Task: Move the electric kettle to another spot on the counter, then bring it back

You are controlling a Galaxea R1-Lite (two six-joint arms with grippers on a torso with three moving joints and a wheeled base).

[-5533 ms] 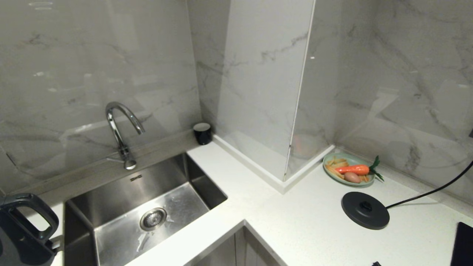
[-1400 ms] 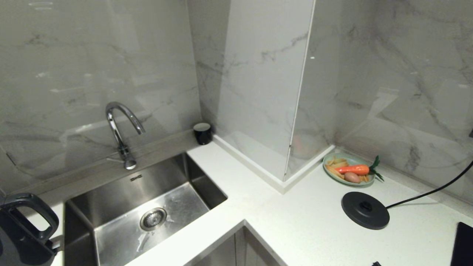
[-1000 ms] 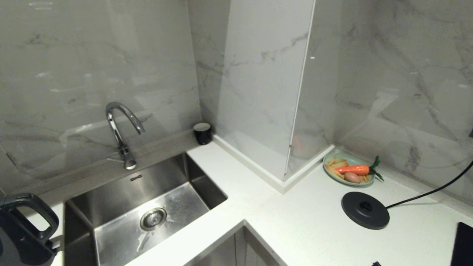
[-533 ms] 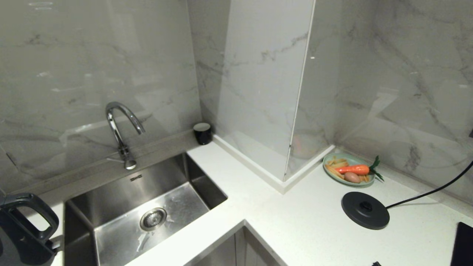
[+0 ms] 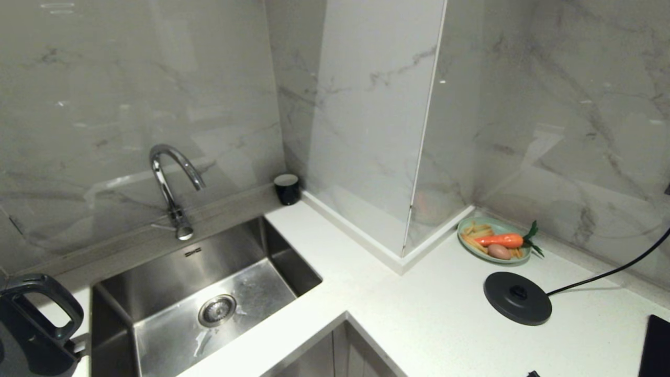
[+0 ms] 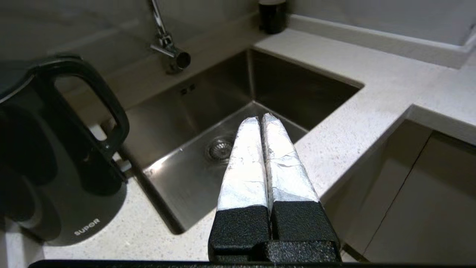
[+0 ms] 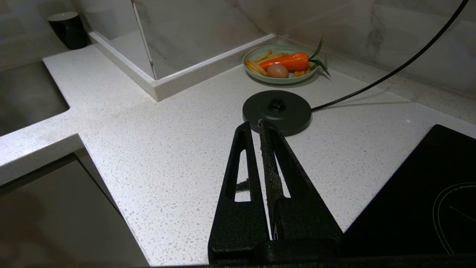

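While the white speckled surface (image 5: 434, 314) is wrapping around the corner of the kitchen, the steel sink (image 5: 209, 293) is sitting sunk into its left stretch under a curved tap (image 5: 170, 186). At the far left edge of the head view the electric kettle (image 6: 55, 156) is standing upright on the surface just beside the sink, its loop handle turned toward the basin and its white lettering showing low on the body. Well apart from it, on the right stretch, the flat black base disc (image 5: 517, 298) is lying with its cord trailing off to the right, near a green plate (image 5: 494, 240) carrying a carrot. A small black cup (image 5: 287, 188) is standing at the back by the wall. The left gripper (image 6: 261, 120) is hanging in the air above the sink's near edge, jaws pressed together and holding nothing. The right gripper (image 7: 256, 126) is hovering above the surface, pointing toward the disc, jaws likewise closed and empty.
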